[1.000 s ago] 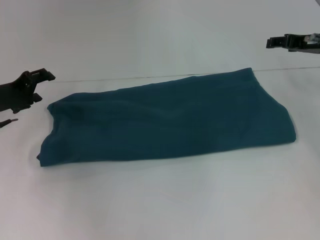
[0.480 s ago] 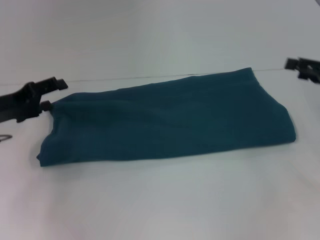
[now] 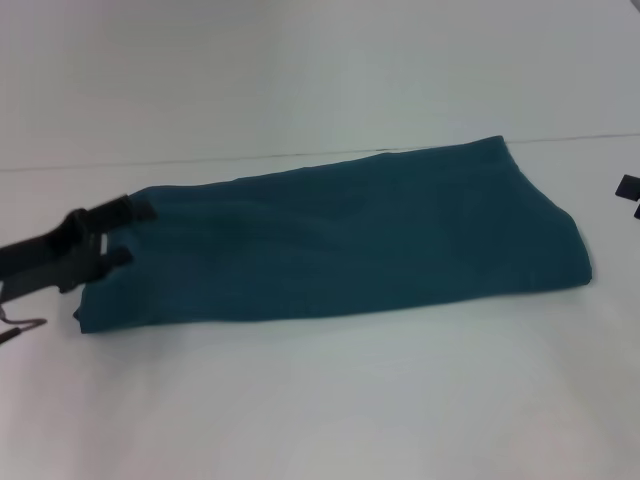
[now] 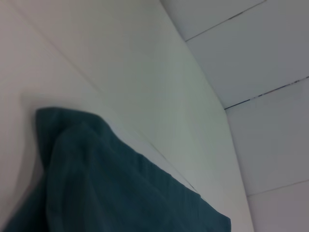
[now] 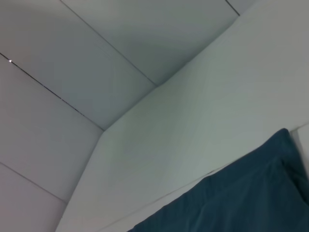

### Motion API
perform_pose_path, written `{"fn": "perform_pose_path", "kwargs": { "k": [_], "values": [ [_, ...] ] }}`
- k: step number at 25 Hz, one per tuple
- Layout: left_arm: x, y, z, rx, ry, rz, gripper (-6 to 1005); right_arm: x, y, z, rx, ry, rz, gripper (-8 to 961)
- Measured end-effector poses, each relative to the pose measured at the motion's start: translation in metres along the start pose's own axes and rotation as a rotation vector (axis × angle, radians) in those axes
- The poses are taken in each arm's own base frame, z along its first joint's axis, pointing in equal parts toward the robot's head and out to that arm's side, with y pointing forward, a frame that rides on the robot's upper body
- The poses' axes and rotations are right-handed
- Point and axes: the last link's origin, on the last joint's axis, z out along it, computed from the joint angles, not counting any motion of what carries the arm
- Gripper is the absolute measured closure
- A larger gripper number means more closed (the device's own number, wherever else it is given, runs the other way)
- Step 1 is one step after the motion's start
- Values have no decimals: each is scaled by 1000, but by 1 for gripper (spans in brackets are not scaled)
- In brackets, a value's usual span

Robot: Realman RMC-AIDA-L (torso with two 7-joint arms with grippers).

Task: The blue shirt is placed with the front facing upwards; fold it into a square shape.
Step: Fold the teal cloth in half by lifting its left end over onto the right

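Observation:
The blue shirt lies folded into a long band across the white table, plain teal side up, with no lettering showing. My left gripper is open at the band's left end, one finger near the far corner and the other lower down, by the left edge. Whether it touches the cloth is unclear. Only a small dark tip of my right gripper shows at the right border, clear of the shirt. The left wrist view shows a corner of the blue shirt, and the right wrist view shows another part of the blue shirt.
A seam runs across the table just behind the shirt. A thin cable loop hangs below the left arm.
My left gripper has come rightward from the table's left side to the shirt's left end. The right gripper has slid off toward the right border. The shirt has not moved.

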Motion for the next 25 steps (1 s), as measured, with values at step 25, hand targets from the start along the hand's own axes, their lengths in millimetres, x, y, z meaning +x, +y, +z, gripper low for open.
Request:
{"fn": "perform_pose_path", "kwargs": {
  "k": [25],
  "values": [
    [-18,-25,-9,52,19,-46,125,5,2,5,-22,28,13,159]
  ]
}}
